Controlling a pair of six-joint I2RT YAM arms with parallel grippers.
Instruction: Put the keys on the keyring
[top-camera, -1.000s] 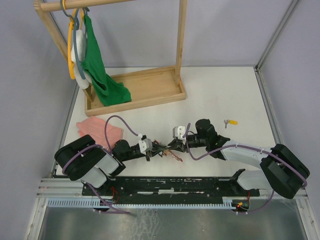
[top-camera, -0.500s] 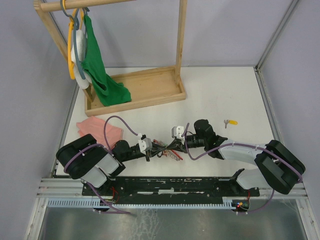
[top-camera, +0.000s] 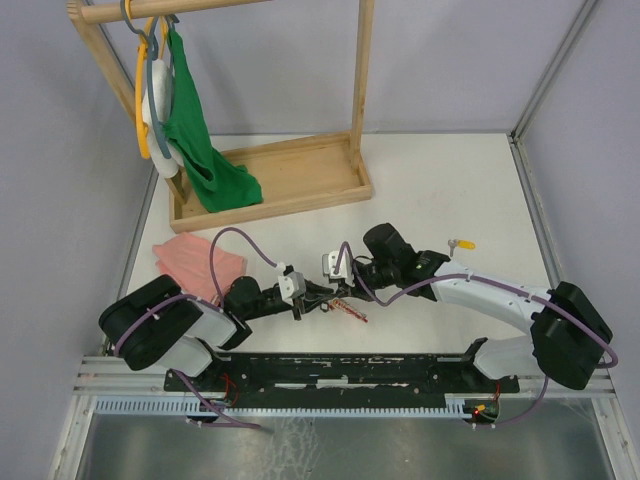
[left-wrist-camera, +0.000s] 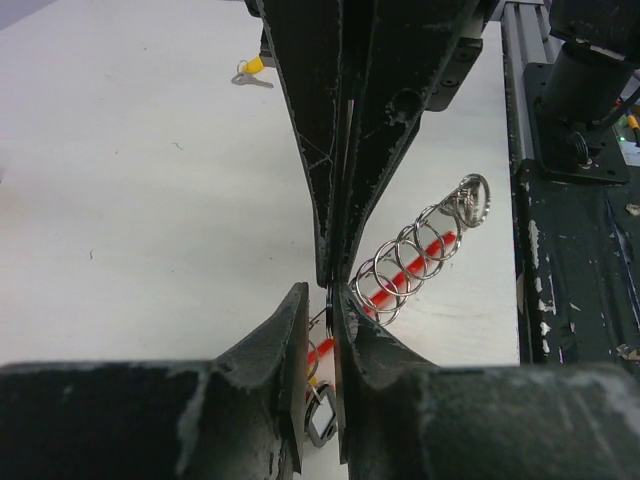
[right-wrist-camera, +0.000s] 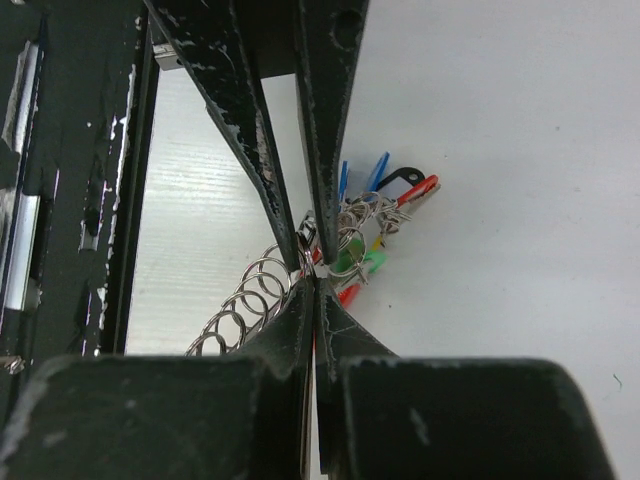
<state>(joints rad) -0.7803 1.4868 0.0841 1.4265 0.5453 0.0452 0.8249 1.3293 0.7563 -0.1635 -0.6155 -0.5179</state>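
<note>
The right tool (right-wrist-camera: 313, 282) is pressed together at the keyring (right-wrist-camera: 350, 216), the left tool (left-wrist-camera: 320, 293) slightly spread. The yellow key (top-camera: 461, 243) lies well apart.

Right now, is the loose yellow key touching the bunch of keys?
No, the yellow key lies alone on the table, well apart from the bunch.

The top camera looks steeply down from above the near edge over the whole table (top-camera: 450, 190), while the wrist cameras sight closely along the left gripper (left-wrist-camera: 318, 298) and right gripper (right-wrist-camera: 312, 285), facing each other and sharing the coil (left-wrist-camera: 415, 245).
</note>
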